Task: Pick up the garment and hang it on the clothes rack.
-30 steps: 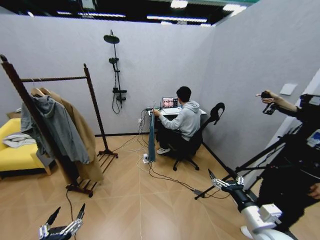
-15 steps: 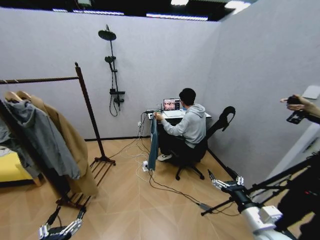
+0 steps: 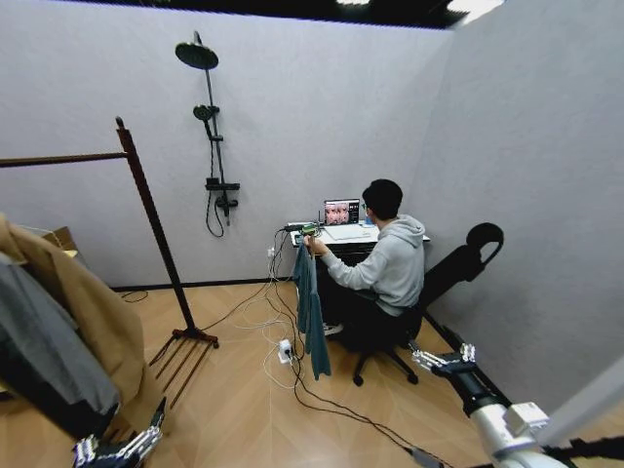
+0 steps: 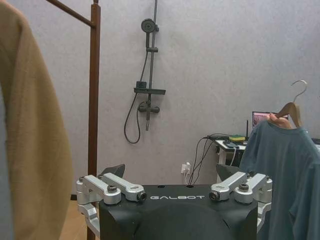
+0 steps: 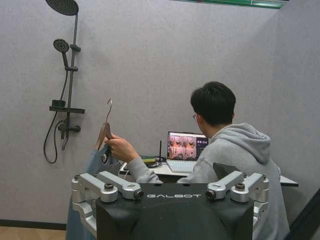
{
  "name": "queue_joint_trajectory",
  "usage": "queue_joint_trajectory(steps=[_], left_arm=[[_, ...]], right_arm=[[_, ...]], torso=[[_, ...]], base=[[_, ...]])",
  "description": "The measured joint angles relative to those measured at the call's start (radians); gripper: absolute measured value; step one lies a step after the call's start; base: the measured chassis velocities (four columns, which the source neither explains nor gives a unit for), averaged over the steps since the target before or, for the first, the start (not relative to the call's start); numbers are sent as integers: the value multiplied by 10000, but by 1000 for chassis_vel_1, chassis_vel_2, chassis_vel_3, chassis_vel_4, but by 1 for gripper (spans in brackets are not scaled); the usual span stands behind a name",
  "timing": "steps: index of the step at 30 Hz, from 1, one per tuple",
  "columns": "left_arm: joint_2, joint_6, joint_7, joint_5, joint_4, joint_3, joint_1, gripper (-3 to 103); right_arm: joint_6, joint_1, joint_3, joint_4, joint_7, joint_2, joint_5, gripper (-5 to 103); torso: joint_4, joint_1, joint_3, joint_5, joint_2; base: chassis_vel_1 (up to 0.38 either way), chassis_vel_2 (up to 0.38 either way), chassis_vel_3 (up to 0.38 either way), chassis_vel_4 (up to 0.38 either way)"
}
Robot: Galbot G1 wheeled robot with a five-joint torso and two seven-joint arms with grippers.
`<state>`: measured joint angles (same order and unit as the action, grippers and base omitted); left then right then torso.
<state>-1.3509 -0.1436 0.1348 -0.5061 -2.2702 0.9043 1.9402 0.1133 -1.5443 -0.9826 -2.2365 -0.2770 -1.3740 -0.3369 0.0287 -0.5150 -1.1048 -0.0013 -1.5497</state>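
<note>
A seated person's hand [image 5: 116, 148] holds the garment [image 3: 311, 312] up by its hanger, hanging lengthwise, ahead of both empty, spread end effectors, left [image 3: 117, 446] and right [image 3: 441, 359]; the right is nearer, the clothes rack [image 3: 146, 210] leftward.

One dark teal long-sleeved garment [image 3: 311, 302] is hanging on one wooden hanger [image 5: 104, 134]. One tall reddish-brown wooden clothes rack [image 3: 151, 226] is standing, and two coats are hanging there: one tan [image 3: 83, 312], one grey [image 3: 44, 346]. One black shower stand [image 3: 210, 136], one open laptop [image 3: 342, 214] and two open-fingered grippers, left [image 3: 117, 450] and right [image 3: 441, 359], are showing.
</note>
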Motion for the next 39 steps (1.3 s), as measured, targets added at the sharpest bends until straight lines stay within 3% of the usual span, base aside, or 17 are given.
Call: queue_joint_trajectory(steps=[4,5,8,9,12,15,16,19,24,28,30,39], left_arm=[[-1,0,3,0,-1,0,0,100],[0,0,0,0,-1,0,0,100],[0,0,1,0,0,-1,0,100],[0,0,1,0,-2,0,0,100],[0,0,1,0,-1,0,0,100],[0,0,0,0,-2,0,0,100],[1,0,2,0,-1,0,-1,100],[0,0,1,0,-1,0,-1,100],[1,0,0,0,-1,0,0,100],[-1,0,0,0,-1,1,1,100],[-1,0,3,0,-2,0,1,100],[-1,0,2,0,-1,0,0,100]], right_arm=[[1,-5,16,-7,6,-12,63,100],[1,-2,26,-21,6,-13,87,100],[5,-2,34,-23,6,-13,103,100],[25,8,51,-22,29,-13,113,100],[218,48,108,-106,236,9,160,100],[406,137,151,-159,365,48,158,100],[587,339,201,-245,441,134,127,100],[897,769,373,-257,493,358,-68,100],[1345,1631,890,11,555,927,-404,100],[1976,3367,2150,945,1066,1747,-728,100],[2032,3871,2554,1257,1173,1835,-628,100],[2267,6359,5195,2967,2975,1545,-570,100]], torso=[[0,1,0,20,-1],[-1,2,1,2,-2],[0,-4,-2,-1,2],[-1,-3,-3,28,3],[0,-3,-1,-1,1],[-4,-16,-6,27,7],[2,-14,-4,3,6],[-2,-15,-6,20,7],[-1,8,1,11,-2],[-1,13,2,11,-6],[-1,12,1,16,-5],[-3,-9,-4,11,4]], base=[[-364,342,346,-338],[-326,360,378,-345],[-326,366,356,-345],[-351,369,375,-365],[-325,320,383,-337],[-292,292,295,-237],[-227,196,90,-137],[-131,126,61,-60],[6,2,-17,6],[64,-48,-67,47],[0,0,0,0],[0,0,0,0]])
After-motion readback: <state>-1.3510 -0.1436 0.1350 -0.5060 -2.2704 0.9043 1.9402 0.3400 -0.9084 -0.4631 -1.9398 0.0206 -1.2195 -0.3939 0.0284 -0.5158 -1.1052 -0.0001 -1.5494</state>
